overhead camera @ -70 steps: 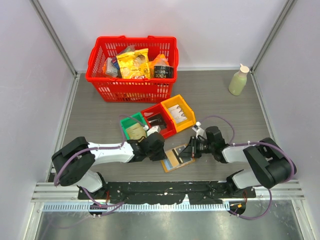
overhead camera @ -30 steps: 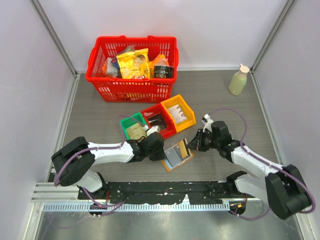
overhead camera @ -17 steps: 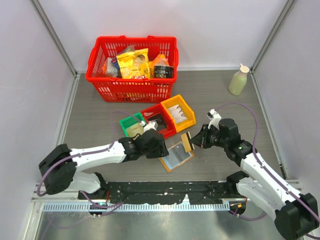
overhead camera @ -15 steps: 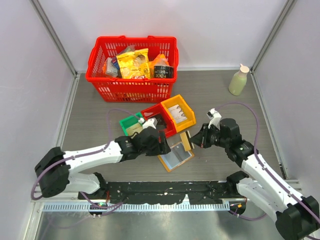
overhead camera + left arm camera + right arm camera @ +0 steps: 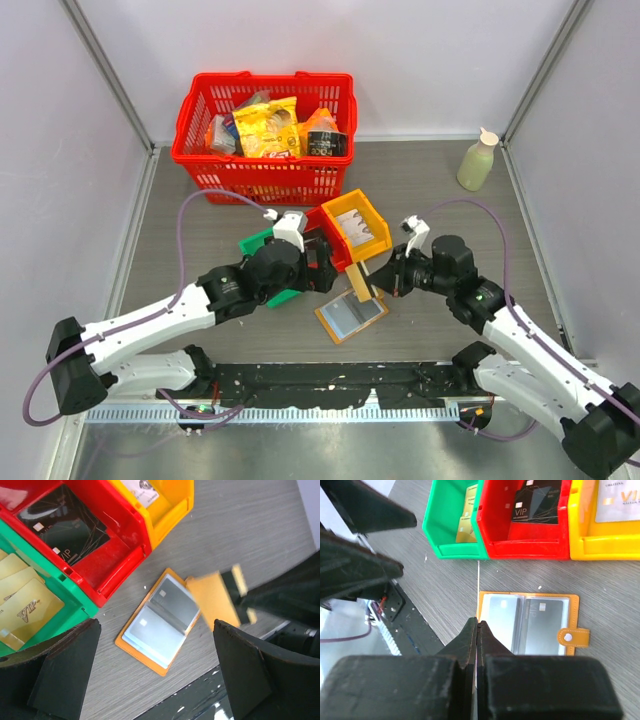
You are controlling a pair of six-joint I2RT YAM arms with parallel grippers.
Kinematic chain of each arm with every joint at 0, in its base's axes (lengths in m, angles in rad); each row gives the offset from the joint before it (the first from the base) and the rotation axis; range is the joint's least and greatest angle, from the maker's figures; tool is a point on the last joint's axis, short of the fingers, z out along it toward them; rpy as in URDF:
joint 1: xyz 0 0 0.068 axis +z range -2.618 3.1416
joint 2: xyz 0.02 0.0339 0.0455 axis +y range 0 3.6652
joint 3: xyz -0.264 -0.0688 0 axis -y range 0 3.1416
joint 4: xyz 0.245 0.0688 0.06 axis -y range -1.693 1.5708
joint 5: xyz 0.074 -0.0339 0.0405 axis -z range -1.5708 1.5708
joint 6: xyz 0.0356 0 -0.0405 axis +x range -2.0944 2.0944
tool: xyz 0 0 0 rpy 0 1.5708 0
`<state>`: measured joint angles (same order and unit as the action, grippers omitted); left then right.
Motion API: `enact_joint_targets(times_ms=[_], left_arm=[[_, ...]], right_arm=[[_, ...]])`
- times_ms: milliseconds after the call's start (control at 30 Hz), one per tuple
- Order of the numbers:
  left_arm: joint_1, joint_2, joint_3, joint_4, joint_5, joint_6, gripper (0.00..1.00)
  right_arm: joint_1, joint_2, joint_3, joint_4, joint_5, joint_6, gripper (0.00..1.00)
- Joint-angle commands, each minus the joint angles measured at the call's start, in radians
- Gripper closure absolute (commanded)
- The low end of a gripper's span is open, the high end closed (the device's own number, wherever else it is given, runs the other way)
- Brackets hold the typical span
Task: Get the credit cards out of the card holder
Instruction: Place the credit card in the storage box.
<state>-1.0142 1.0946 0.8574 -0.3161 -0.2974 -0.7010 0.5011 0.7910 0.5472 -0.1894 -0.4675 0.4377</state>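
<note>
Grey wood-grain tabletop [image 5: 450, 200] is carrying the work; the right gripper [image 5: 477, 626] is pinching one tan credit card [image 5: 362, 283] edge-on, holding it raised just beside the open card holder [image 5: 350, 316]; the left gripper [image 5: 322, 268] is hovering spread and empty near the red bin [image 5: 520, 547]; this extraction appears complete, so the next move is calling for depositing the card, then returning for those apparently showing in the sleeves [image 5: 172, 600].

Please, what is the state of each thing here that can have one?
left gripper, open, holding nothing
right gripper, shut on a credit card
card holder, open, lying flat
green bin, holds gold cards
red bin, holds black cards
yellow bin, holds a pale card
bottle, upright, capped
basket, full of packets
</note>
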Motion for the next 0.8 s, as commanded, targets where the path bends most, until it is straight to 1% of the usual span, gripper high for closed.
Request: enact_joint_targets(times_ms=[0,33,100,133,167,200,233,267,333,400,433,500,600,700,767], left_arm=[[0.008,-0.004,0.101,-0.075,-0.103,-0.129,0.00],[0.005,0.004,0.112,-0.071,-0.083,-0.121,0.00],[0.006,0.019,0.126,-0.043,-0.059,-0.068,0.00],[0.005,0.025,0.126,-0.026,-0.042,-0.025,0.00],[0.002,0.028,0.123,-0.005,-0.017,0.021,0.00],[-0.007,0.030,0.111,0.027,-0.011,0.078,0.00],[-0.030,0.031,0.094,0.058,-0.012,0.143,0.00],[-0.055,0.036,0.085,0.078,-0.016,0.208,0.00],[-0.122,0.045,0.071,0.104,-0.074,0.341,0.00],[-0.182,0.054,0.046,0.141,-0.123,0.470,0.00],[-0.191,0.056,0.037,0.156,-0.141,0.503,0.00],[-0.196,0.051,0.029,0.164,-0.169,0.502,0.00],[-0.205,0.042,0.000,0.205,-0.154,0.529,0.00],[-0.241,0.044,-0.053,0.303,-0.180,0.633,0.00],[-0.267,0.051,-0.096,0.388,-0.183,0.736,0.00]], right_arm=[[0.134,-0.013,0.054,0.051,0.131,-0.134,0.99],[0.177,-0.003,0.065,0.042,0.192,-0.134,0.99],[0.191,0.060,0.106,0.012,0.210,-0.091,0.99],[0.189,0.097,0.129,0.002,0.217,-0.042,0.99],[0.191,0.114,0.137,0.001,0.251,-0.001,0.99],[0.191,0.135,0.145,0.001,0.279,0.084,0.99],[0.192,0.143,0.149,-0.002,0.327,0.125,0.99],[0.192,0.158,0.164,-0.013,0.343,0.212,0.99],[0.191,0.181,0.189,-0.036,0.351,0.297,0.99],[0.192,0.192,0.201,-0.047,0.351,0.341,0.99],[0.192,0.189,0.203,-0.047,0.355,0.345,0.99],[0.192,0.171,0.206,-0.053,0.383,0.352,0.99],[0.194,0.154,0.214,-0.081,0.397,0.394,0.99],[0.192,0.143,0.192,-0.055,0.377,0.462,0.99],[0.194,0.145,0.183,-0.035,0.350,0.492,0.99]])
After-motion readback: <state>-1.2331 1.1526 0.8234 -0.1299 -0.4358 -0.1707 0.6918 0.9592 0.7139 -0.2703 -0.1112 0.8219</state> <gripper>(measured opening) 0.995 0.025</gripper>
